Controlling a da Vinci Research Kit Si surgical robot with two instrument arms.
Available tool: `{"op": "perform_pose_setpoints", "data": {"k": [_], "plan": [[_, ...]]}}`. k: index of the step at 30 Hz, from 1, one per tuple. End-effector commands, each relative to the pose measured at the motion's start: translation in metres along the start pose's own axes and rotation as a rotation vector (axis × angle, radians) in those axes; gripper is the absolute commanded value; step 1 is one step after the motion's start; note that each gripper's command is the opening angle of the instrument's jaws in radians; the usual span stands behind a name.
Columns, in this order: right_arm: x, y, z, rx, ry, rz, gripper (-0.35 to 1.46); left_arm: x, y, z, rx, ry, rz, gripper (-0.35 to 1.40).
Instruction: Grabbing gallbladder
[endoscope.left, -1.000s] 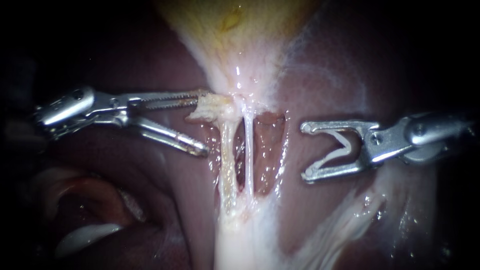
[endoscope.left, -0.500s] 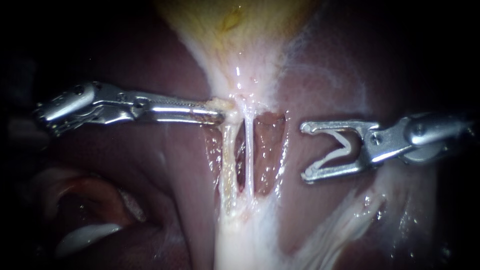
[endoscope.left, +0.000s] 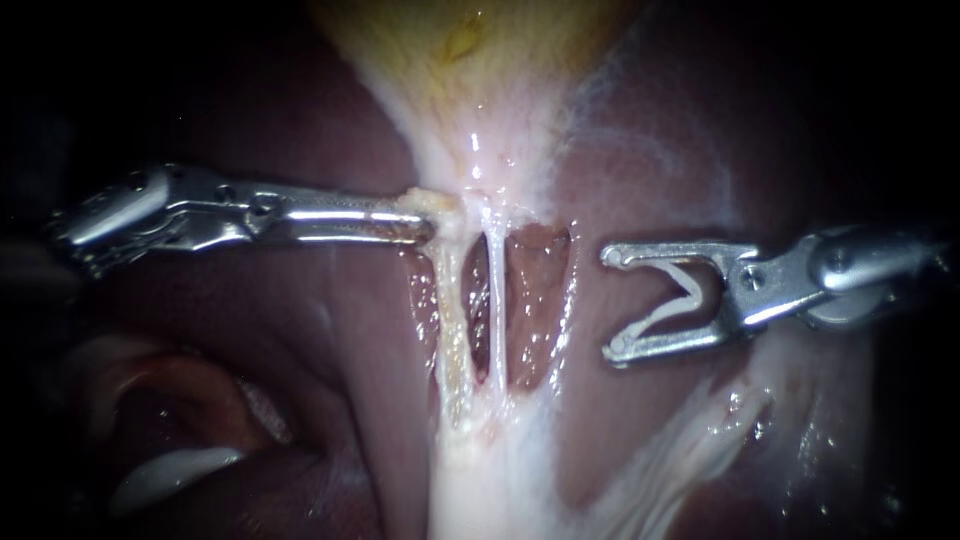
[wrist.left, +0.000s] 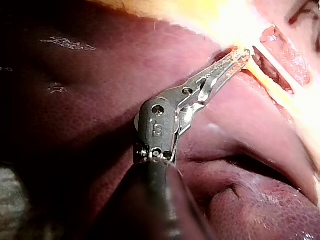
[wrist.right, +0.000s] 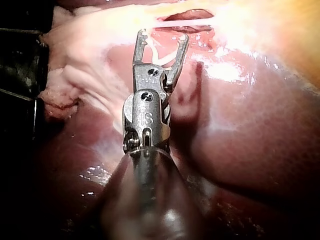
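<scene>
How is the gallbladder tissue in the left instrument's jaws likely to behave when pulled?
Probably floppy: the gallbladder bunches softly where the left instrument grips its neck. Likely slippery, given the wet sheen. The thin tube below the grip may tear.

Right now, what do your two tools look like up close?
Both are shiny silver steel on round shafts. The left instrument ends in two long, slim, toothed jaws behind a small hinged wrist with pins. The right instrument has shorter, broader jaws with small hooked tips. Each wrist block carries a small stamped mark. No cables or sleeves show.
</scene>
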Motion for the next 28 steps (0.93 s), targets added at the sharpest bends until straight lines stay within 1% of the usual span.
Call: {"op": "perform_pose_setpoints", "data": {"k": [1,2,4,8,11,14,16,23,28], "plan": [[0.0000,0.0000,0.0000,0.000,0.000,0.000,0.50,-0.0003,-0.0002,-0.0003,0.001,-0.001,-0.001,-0.35],[0.0000,0.0000,0.0000,0.000,0.000,0.000,0.50,-0.0007,-0.0005,-0.0007,0.003,0.002,-0.003,-0.35],[0.0000,0.0000,0.0000,0.000,0.000,0.000,0.50,-0.0016,-0.0011,-0.0016,0.002,-0.004,-0.009,-0.35],[0.0000,0.0000,0.0000,0.000,0.000,0.000,0.50,-0.0039,-0.0026,-0.0038,-0.001,-0.031,-0.023,-0.35],[0.0000,0.0000,0.0000,0.000,0.000,0.000,0.50,-0.0054,-0.0034,-0.0048,-0.001,-0.043,-0.039,-0.35],[0.0000,0.0000,0.0000,0.000,0.000,0.000,0.50,-0.0062,-0.0040,-0.0051,-0.002,-0.052,-0.038,-0.35],[0.0000,0.0000,0.0000,0.000,0.000,0.000,0.50,-0.0064,-0.0041,-0.0051,-0.003,-0.055,-0.033,-0.35],[0.0000,0.0000,0.0000,0.000,0.000,0.000,0.50,-0.0058,-0.0037,-0.0051,-0.002,-0.055,-0.030,-0.35],[0.0000,0.0001,0.0000,0.000,0.000,0.000,0.50,-0.0058,-0.0037,-0.0051,-0.002,-0.055,-0.030,-0.35]]}}
